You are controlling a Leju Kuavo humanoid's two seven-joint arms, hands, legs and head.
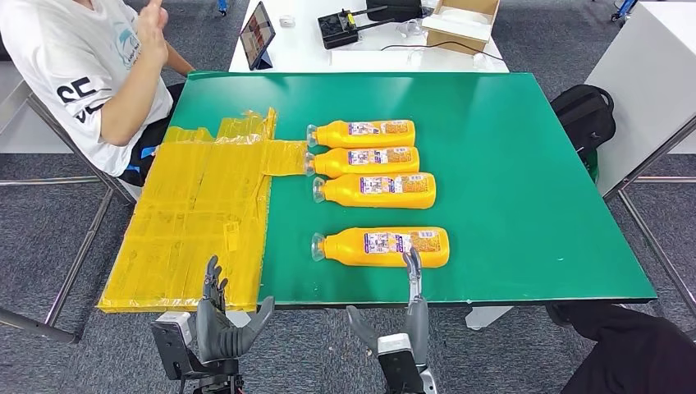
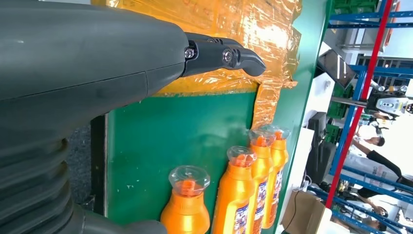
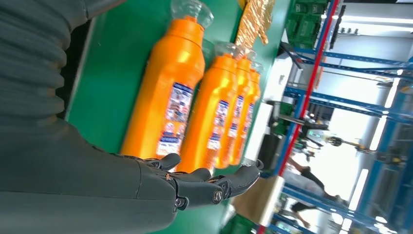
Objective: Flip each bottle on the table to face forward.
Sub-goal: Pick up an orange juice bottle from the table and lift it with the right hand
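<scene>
Several orange bottles lie on their sides on the green table (image 1: 509,164), clear caps pointing left, labels showing. The nearest bottle (image 1: 384,246) (image 3: 168,92) lies apart from the other three (image 1: 365,133) (image 1: 367,161) (image 1: 379,190), which sit close together. My right hand (image 1: 406,316) (image 3: 195,187) hovers at the table's near edge, fingers stretched out, its fingertips just over the nearest bottle's side, holding nothing. My left hand (image 1: 220,316) (image 2: 214,53) is open over the near edge of the yellow taped sheet (image 1: 201,217), empty. The caps (image 2: 189,178) face the left wrist view.
A person in a white shirt (image 1: 90,74) sits at the table's far left corner. Behind the green table stands a white table (image 1: 304,41) with a tablet (image 1: 257,34), a black device (image 1: 341,29) and a cardboard box (image 1: 464,20). A black bag (image 1: 584,115) lies on the floor at right.
</scene>
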